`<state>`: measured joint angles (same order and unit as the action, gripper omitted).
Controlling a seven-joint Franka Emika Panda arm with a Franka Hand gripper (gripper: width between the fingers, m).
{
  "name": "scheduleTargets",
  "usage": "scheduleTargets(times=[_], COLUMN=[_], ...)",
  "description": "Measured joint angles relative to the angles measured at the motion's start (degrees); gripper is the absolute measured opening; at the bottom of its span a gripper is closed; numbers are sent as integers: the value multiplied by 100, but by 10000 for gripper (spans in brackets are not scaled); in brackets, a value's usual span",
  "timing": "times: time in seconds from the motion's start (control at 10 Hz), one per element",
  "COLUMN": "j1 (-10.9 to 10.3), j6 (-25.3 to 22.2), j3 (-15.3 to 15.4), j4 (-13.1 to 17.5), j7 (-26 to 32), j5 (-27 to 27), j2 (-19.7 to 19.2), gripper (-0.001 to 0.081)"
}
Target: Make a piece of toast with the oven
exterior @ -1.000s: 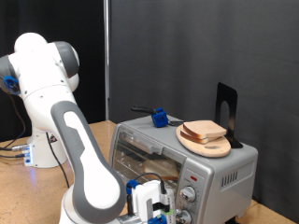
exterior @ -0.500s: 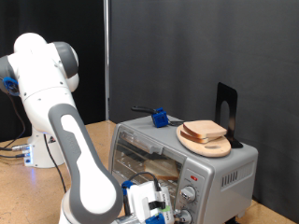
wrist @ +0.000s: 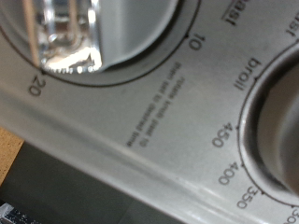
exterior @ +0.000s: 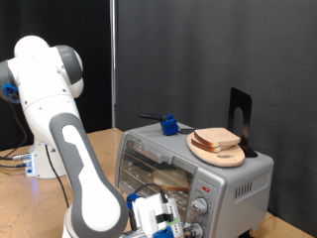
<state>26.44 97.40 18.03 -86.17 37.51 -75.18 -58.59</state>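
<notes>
The silver toaster oven (exterior: 236, 180) stands at the exterior view's right, its glass door (exterior: 154, 164) shut. A pale tan flat shape (exterior: 175, 178) shows behind the glass; I cannot tell whether it is the piece of toast. My gripper (exterior: 164, 220) is low at the bottom edge, right in front of the oven's two round knobs (exterior: 202, 207). The wrist view is pressed close to the control panel (wrist: 140, 131): a shiny knob (wrist: 67, 35) with marks 10 and 20, and the rim of a second dial (wrist: 280, 121) marked 350 to broil. My fingers do not show.
A wooden plate with a stack of bread slices (exterior: 216, 140) sits on top of the oven, beside a blue-handled tool (exterior: 169, 125) and a black stand (exterior: 240, 119). My white arm (exterior: 74, 159) fills the left. A black curtain hangs behind.
My hand has turned slightly in front of the knobs. The oven, the bread stack and the rest have not moved.
</notes>
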Motion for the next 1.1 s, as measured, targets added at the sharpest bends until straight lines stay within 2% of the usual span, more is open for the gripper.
scheduleTargets(times=[0.3, 0.4, 0.6, 0.7, 0.8, 0.9, 1.0, 1.1], j1=[0, 0, 0, -4, -25, -86, -149, -178], j6=[57, 73, 85, 100, 123, 154, 158, 121], j3=[1, 1, 1, -4, -30, -105, -172, -191], j4=[14, 22, 35, 36, 41, 60, 95, 116], j7=[-144, -189, -303, -466, -728, -1145, -1563, -1865], j5=[-74, -84, -85, -73, 11, 231, 425, 579], j2=[17, 23, 24, 24, 28, 37, 38, 38], gripper=[101, 210, 484, 484, 667, 763, 763, 801])
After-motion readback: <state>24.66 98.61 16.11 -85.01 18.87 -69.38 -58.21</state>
